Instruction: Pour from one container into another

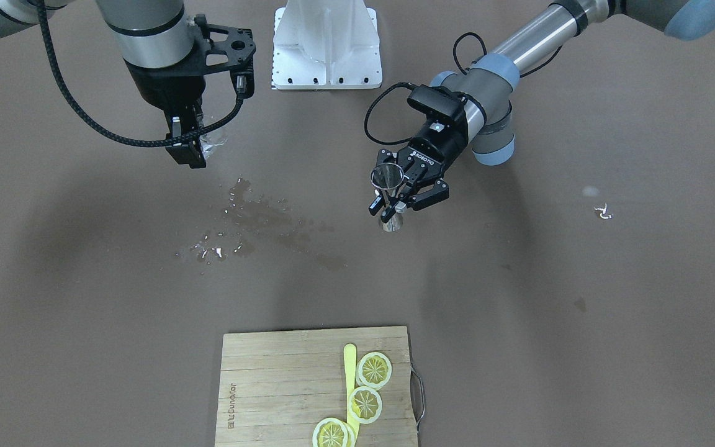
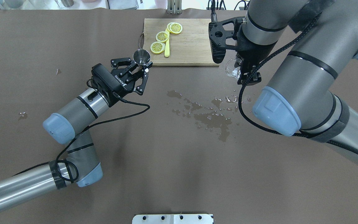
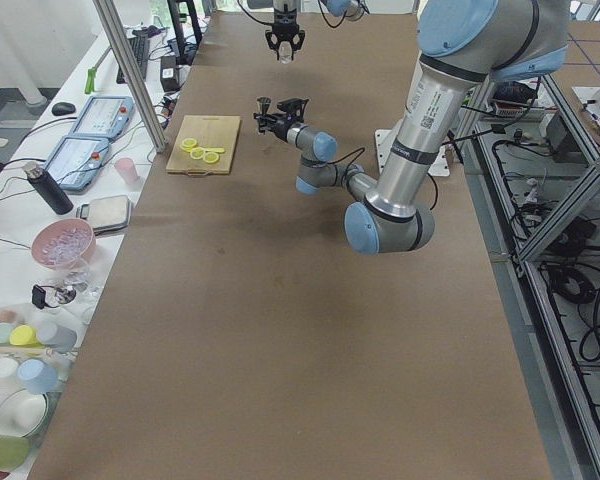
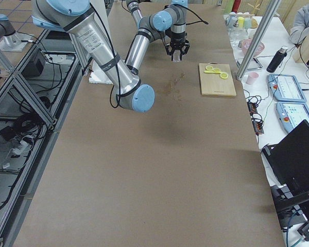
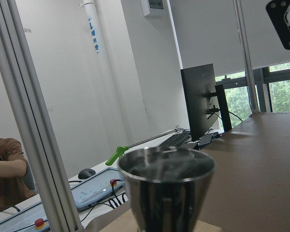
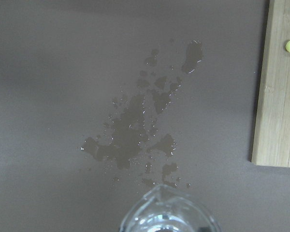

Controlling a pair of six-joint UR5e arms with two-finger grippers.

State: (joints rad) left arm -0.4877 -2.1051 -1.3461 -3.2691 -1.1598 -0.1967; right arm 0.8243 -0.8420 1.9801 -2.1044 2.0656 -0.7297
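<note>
Separately, left gripper clamps the jigger, right gripper the glass

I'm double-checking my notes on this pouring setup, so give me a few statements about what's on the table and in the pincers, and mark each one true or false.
1. The left pincer grips a metal jigger. True.
2. The tabletop is dry. False: a spill lies on it between the two arms.
3. The cutting board carries four lemon slices. False: there are three.
4. The right pincer holds a clear glass. True.
</note>
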